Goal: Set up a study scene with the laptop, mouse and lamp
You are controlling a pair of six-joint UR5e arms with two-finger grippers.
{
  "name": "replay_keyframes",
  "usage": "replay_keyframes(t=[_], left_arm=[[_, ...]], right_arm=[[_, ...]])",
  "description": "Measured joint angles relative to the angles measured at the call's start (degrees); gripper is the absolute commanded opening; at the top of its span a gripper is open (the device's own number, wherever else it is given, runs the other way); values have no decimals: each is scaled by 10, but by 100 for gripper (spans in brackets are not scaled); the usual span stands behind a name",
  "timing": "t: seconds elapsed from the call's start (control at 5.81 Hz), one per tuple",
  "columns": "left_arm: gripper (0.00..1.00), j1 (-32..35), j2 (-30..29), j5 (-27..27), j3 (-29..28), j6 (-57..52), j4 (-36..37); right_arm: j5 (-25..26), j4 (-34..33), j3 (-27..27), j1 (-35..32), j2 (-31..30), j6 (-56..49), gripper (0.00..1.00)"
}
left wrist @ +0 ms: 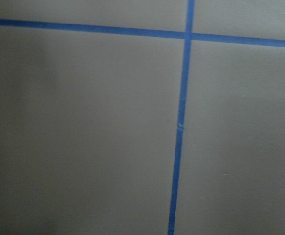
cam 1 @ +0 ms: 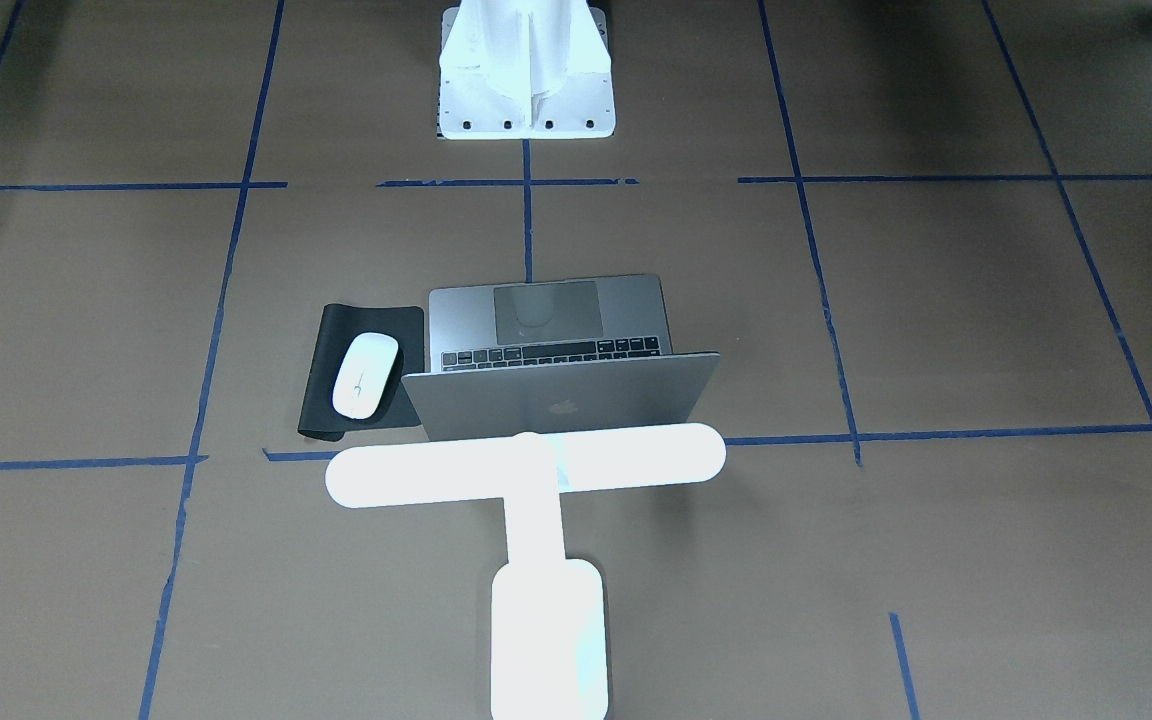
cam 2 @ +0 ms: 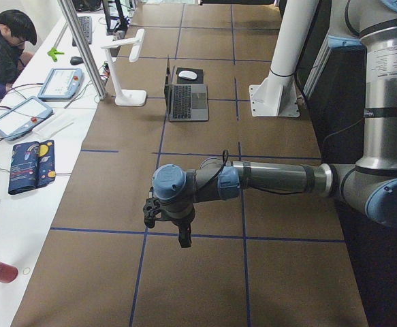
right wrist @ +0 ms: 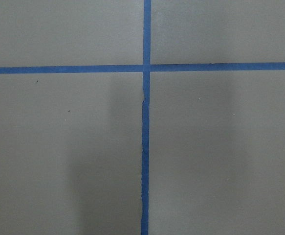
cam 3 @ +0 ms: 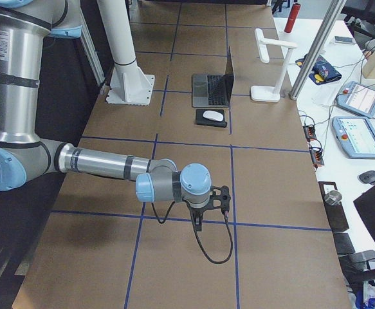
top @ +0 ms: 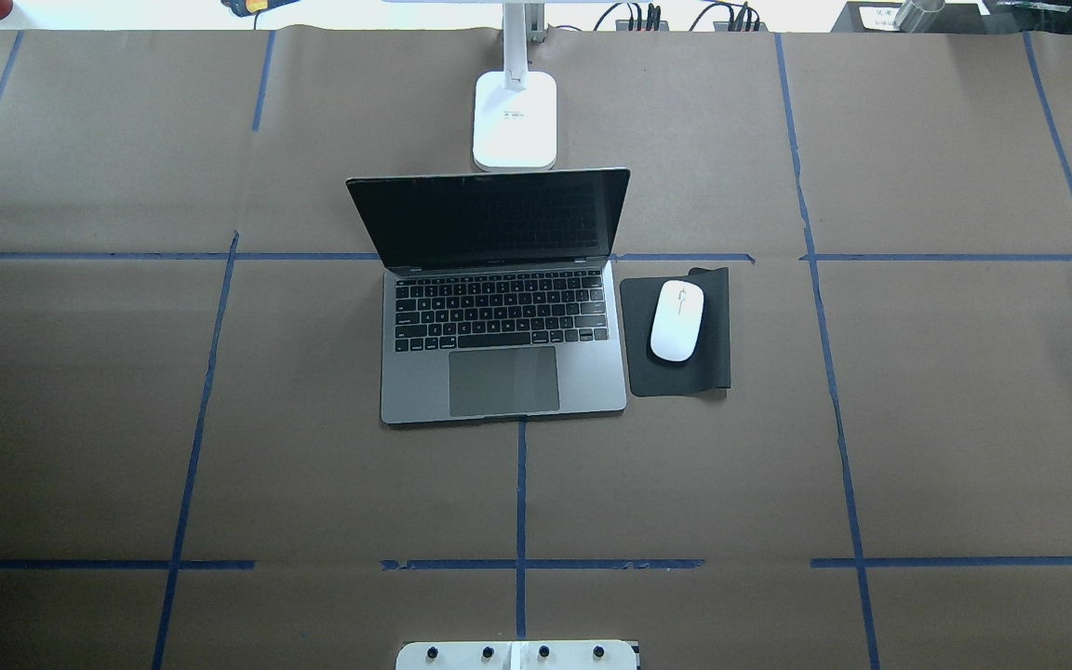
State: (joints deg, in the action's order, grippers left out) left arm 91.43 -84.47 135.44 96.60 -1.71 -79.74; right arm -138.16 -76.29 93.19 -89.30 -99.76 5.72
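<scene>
The silver-grey laptop [top: 503, 372] stands open at the table's middle, screen dark. The white mouse [top: 676, 320] lies on a black pad [top: 717, 354] just to the laptop's right. The white T-shaped lamp [cam 1: 526, 465] stands behind the laptop lid, its base [top: 515, 121] near the far edge. My left gripper [cam 2: 183, 242] hangs over bare table far off on the left end; I cannot tell whether it is open. My right gripper [cam 3: 197, 223] hangs over the right end, likewise unclear. Both wrist views show only brown paper and blue tape.
The white flared pedestal [cam 1: 526, 80] is bolted at the robot's side of the table. Beyond the far edge are teach pendants [cam 2: 62, 82], a patterned pouch [cam 2: 31, 167], cables and a seated operator [cam 2: 1, 48]. Blue tape lines [top: 522, 484] grid the brown paper.
</scene>
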Motion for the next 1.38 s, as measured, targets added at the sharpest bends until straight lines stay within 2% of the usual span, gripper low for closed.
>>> replay_keyframes(t=[0.69, 1.38], left_arm=[[100, 1, 15, -1, -22, -52, -39], [100, 1, 14, -2, -22, -55, -43]], right_arm=[[2, 0, 0, 0, 0, 0, 100], [2, 0, 1, 0, 0, -1, 100]])
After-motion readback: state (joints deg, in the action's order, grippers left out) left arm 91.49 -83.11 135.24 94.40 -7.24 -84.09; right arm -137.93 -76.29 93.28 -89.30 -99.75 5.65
